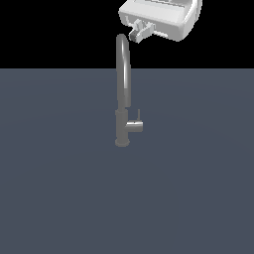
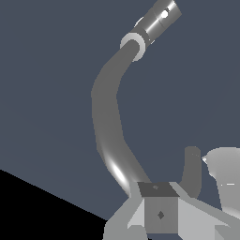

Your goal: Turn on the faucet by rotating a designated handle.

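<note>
The faucet [image 1: 123,94] stands upright in the middle of the grey floor, a slim grey tap with a high arched spout. The handle [image 1: 135,126] is a short stub jutting from its thicker base toward the exterior view's right, with a thin pin [image 1: 139,115] pointing up. My gripper [image 1: 139,32] hangs just above the top of the arch, to its right, touching nothing; its fingers look closed together and empty. In the wrist view the spout [image 2: 105,117] curves away from my gripper [image 2: 160,208] toward the base [image 2: 160,18]. I cannot make out the handle there.
A flat dark grey floor [image 1: 198,188] surrounds the faucet on all sides. Nothing else stands on it. Black background lies beyond its far edge.
</note>
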Controlling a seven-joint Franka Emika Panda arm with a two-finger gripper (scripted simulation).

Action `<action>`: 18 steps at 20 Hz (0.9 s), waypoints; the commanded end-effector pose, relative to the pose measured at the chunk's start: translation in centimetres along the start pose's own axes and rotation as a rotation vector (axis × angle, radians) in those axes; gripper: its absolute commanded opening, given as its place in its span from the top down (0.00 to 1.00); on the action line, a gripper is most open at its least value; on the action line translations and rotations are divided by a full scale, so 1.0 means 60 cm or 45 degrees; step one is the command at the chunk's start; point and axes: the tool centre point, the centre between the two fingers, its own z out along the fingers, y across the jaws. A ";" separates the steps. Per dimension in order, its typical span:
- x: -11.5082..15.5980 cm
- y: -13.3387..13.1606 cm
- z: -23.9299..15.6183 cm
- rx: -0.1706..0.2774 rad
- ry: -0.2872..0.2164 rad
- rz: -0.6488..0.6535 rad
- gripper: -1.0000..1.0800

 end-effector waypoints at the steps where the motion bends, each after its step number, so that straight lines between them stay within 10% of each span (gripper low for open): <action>1: 0.028 -0.003 0.002 0.051 -0.052 0.048 1.00; 18: 0.239 0.006 0.059 0.447 -0.453 0.425 1.00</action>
